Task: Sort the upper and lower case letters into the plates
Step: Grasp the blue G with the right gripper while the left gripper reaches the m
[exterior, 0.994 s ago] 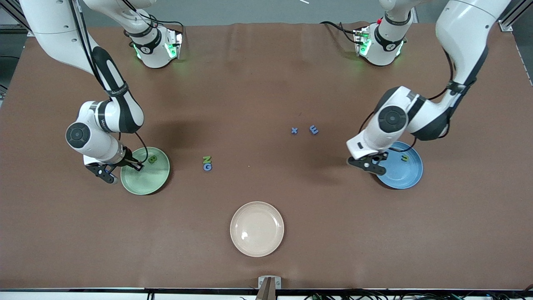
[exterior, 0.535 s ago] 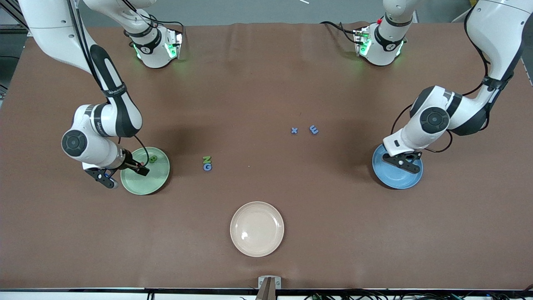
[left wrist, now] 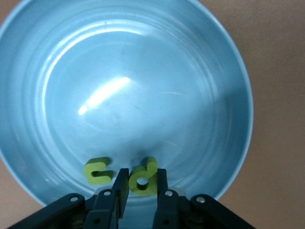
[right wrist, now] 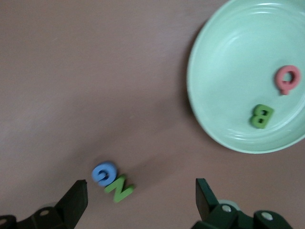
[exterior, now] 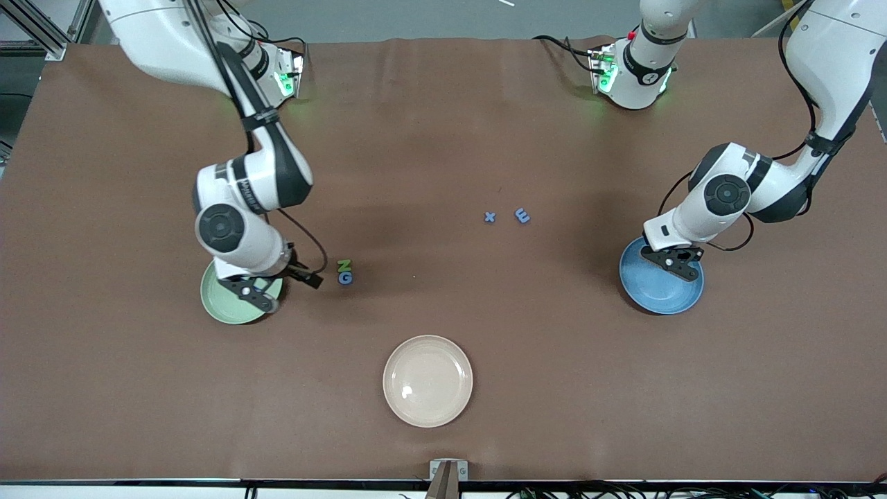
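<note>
Brown matte table (exterior: 443, 138), faintly creased like a cloth. Round, shallow, glossy cream plate (exterior: 427, 380) nearest the front camera, taken as landmark.

Farther from the camera than the cream plate, toward the right arm's end: light green plate (exterior: 220, 305), smooth plastic, partly covered by the arm. In it, per the right wrist view, a pink-red Q (right wrist: 288, 79) and a dark green B (right wrist: 261, 116), flat and blocky. Right gripper (exterior: 277, 285) over the green plate's rim, fingers spread wide, holding nothing; only the finger ends (right wrist: 76, 202) visible in its wrist view.

Beside the green plate, toward the table's middle: green N (exterior: 344, 265) touching blue G (exterior: 345, 278), edges blurred in the wrist view.

Farther still from the cream plate, toward the left arm's end: blue x (exterior: 490, 217) and a blue E-like letter (exterior: 522, 215), case hard to judge.

Blue plate (exterior: 651, 291), shiny with concentric rings, at the left arm's end. Left gripper (exterior: 675, 263) low over it, fingers narrow, clamped on a yellow-green d-or-p letter (left wrist: 144, 175); a yellow-green u-like letter (left wrist: 98, 171) lying just beside. Whether the clamped letter touches the plate: cannot tell.
</note>
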`<control>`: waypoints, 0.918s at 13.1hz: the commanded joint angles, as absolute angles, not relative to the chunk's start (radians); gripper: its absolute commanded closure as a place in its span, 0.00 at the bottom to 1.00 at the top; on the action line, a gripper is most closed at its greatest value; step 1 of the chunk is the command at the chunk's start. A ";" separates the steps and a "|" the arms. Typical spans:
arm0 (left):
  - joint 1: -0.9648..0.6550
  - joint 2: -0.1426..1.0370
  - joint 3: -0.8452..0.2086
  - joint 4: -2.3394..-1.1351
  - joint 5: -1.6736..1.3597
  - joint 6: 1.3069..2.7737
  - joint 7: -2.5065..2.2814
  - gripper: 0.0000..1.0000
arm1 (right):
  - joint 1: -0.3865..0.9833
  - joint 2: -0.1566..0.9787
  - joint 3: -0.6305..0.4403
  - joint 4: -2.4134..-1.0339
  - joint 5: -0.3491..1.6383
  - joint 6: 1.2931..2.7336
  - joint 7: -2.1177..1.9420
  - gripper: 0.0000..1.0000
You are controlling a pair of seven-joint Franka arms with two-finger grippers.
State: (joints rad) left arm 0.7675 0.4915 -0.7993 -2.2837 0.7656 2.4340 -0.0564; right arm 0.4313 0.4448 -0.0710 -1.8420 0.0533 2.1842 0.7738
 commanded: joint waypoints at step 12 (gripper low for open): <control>0.787 0.466 -1.015 -2.180 0.675 2.228 -0.229 0.00 | 0.497 0.633 -0.055 -1.845 0.132 2.485 0.488 0.08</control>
State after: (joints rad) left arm 0.7841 0.4944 -0.9322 -2.2094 0.7272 2.3337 -0.1542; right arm 0.4942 0.6288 -0.0531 -1.8249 0.1177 2.4437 0.5153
